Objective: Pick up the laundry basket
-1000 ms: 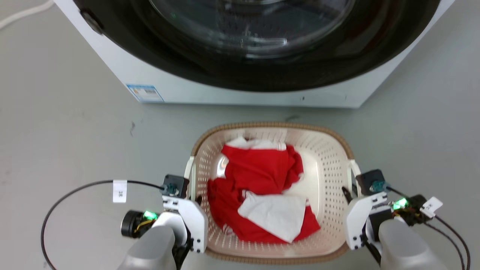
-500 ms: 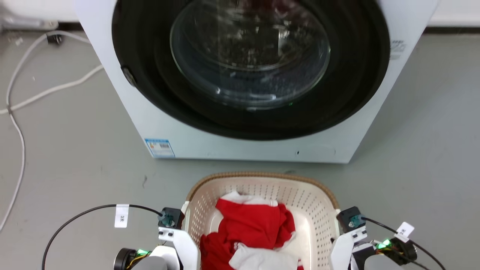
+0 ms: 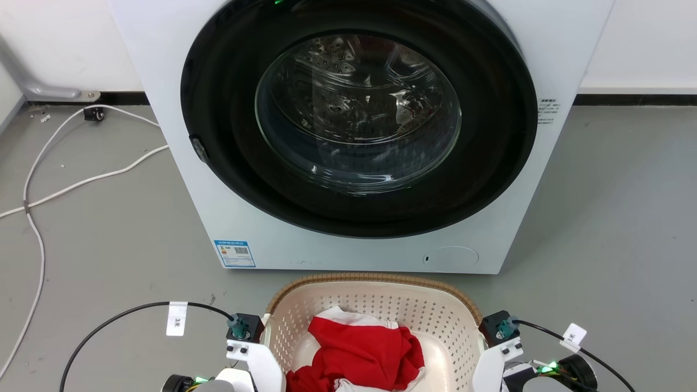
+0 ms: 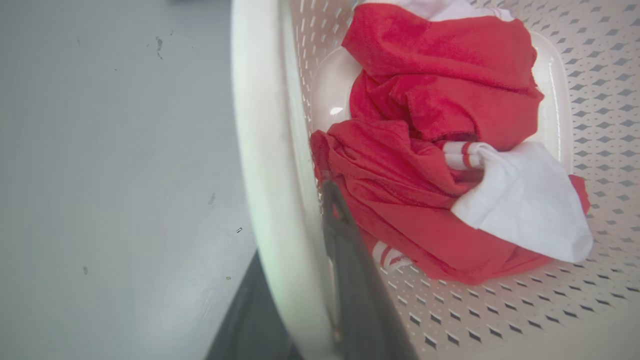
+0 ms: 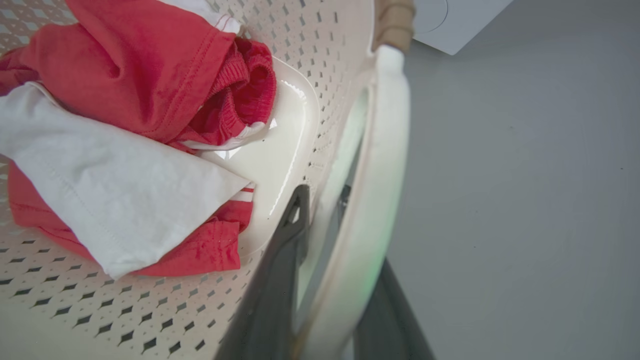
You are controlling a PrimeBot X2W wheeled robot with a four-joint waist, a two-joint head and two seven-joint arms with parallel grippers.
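1. Head view: the whole picture had shifted since a second ago, so the camera had moved. The washer (image 3: 348, 256) showed its full round door (image 3: 356, 109), where earlier only its lower part was in frame. The laundry basket (image 3: 375, 279) sat at the bottom edge with its near half cut off. Its far rim stood just before the washer's foot, and the strip of floor (image 3: 626, 218) seen between them earlier had all but closed. The left gripper (image 3: 251, 348) and right gripper (image 3: 493, 354) flanked its two sides as before. Open grey floor spread to either side, with white cables (image 3: 32, 179) well off to the left
2. Left wrist view: one dark finger (image 4: 345, 240) lay inside the perforated wall, beside the red garment (image 4: 430, 100). The other finger lay outside, under the white left handle (image 4: 265, 150). The jaws were clamped across that handle. Grey floor ran away beyond the rim
3. Right wrist view: the right handle (image 5: 385, 150) stood between the two fingers (image 5: 285, 250), jaws closed on it. A white cloth (image 5: 115, 185) lay over the red garment, and the washer's corner showed at the top edge
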